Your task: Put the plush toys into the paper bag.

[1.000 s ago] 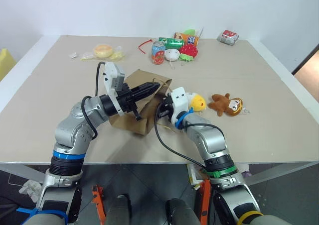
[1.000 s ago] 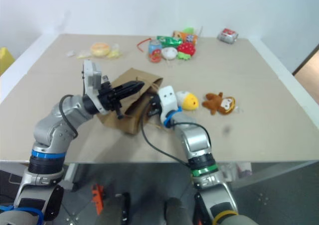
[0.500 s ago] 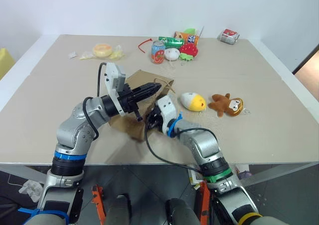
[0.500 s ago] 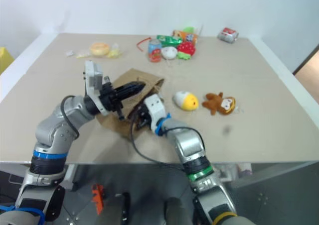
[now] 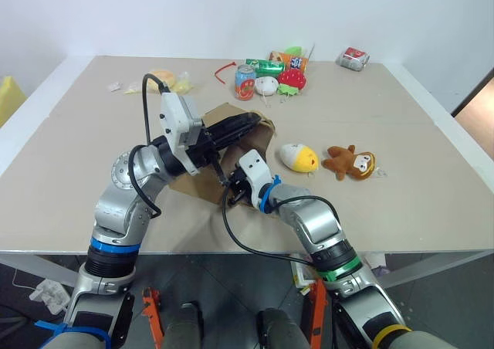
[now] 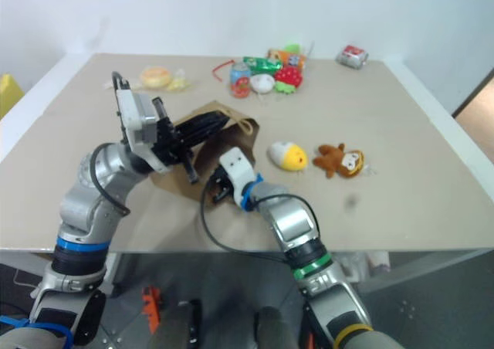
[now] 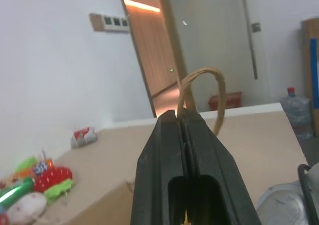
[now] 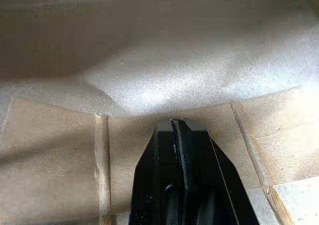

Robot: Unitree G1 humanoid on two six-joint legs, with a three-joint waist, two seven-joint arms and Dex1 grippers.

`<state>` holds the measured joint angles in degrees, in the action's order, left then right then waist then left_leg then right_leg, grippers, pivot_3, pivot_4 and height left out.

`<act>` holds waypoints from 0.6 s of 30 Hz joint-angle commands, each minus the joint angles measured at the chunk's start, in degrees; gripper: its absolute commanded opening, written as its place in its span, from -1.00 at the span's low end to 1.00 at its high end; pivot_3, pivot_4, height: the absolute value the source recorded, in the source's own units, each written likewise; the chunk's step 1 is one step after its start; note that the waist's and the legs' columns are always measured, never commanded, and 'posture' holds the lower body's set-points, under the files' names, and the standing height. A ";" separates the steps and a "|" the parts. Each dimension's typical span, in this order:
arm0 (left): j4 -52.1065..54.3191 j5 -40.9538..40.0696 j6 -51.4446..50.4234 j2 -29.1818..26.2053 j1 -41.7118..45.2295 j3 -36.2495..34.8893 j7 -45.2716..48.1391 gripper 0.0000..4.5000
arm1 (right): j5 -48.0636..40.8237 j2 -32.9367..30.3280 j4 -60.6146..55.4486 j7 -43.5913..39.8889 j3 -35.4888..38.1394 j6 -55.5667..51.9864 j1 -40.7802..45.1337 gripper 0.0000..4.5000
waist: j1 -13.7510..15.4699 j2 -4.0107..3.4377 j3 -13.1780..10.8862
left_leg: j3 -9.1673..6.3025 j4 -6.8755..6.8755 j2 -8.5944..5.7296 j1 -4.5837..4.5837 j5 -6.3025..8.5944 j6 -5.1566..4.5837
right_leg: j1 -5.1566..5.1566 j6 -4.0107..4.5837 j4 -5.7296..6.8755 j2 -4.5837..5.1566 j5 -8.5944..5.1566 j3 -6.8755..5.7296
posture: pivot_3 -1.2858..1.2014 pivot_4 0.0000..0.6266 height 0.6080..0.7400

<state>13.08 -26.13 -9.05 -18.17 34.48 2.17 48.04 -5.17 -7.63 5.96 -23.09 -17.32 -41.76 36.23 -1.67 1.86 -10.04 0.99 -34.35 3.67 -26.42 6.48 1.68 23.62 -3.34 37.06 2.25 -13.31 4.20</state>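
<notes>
The plain brown kraft-paper bag [image 5: 231, 144] sits a little left of the middle of the head-camera frame on the beige counter [image 5: 401, 117], its mouth lifted. The left gripper [image 7: 182, 116] has its two black fingers pressed together on one thin twisted-paper loop handle [image 7: 207, 88], which arches above the fingertips in the left wrist view. The right gripper [image 8: 173, 123], reaching into the bag's open mouth at its lower right in the head view, is closed with nothing between its fingers, and its tips lie against the bag's brown paper.

To the right of the bag, apart from it, lies the egg-shaped yellow and white plush toy [image 5: 299, 157]; just right of that lies the brown monkey plush with a tan face [image 5: 351, 162]. Both are on the counter, outside the bag.

Near the top centre of the frame are a red strawberry toy with green leaves [image 5: 292, 79], a small white round toy [image 5: 267, 85] and a drink can [image 5: 245, 81].
</notes>
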 commanded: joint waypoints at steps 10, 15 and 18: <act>-1.92 1.87 4.61 -0.67 -3.11 1.10 2.22 -1.00 | -1.05 0.26 1.28 1.42 4.36 0.41 -0.60 -0.98 | 0.00 0.00 0.00 | 0.00 -0.02 0.00 0.00 -0.01 -0.01 | -0.02 -0.01 0.00 0.01 -0.01 -0.02 | 0.03 -0.52 1.00; -7.18 4.90 9.52 -1.98 -7.98 1.66 4.77 -1.00 | -6.11 -1.24 -2.23 -1.60 10.95 -1.17 -1.03 -0.98 | -0.01 -0.02 -0.01 | 0.00 -0.01 0.00 0.00 -0.01 -0.01 | 0.01 -0.01 0.00 0.00 0.00 -0.02 | 0.03 -0.52 1.00; -8.44 4.88 10.53 -1.44 -8.70 1.36 4.69 -1.00 | -7.49 -2.83 -4.36 -3.09 11.84 -2.35 -2.24 -0.98 | 0.01 -0.02 -0.01 | 0.03 -0.01 0.01 -0.12 -0.01 -0.02 | 0.15 -0.01 0.00 0.02 -0.01 -0.01 | 0.03 -0.52 1.00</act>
<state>5.23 -21.36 -1.08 -19.60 26.03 4.15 52.53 -10.29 -8.68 5.88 -24.15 -8.11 -42.72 35.05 -1.66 1.84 -10.05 1.02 -34.35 3.68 -26.56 6.47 1.66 23.77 -3.34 37.06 2.28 -13.32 4.19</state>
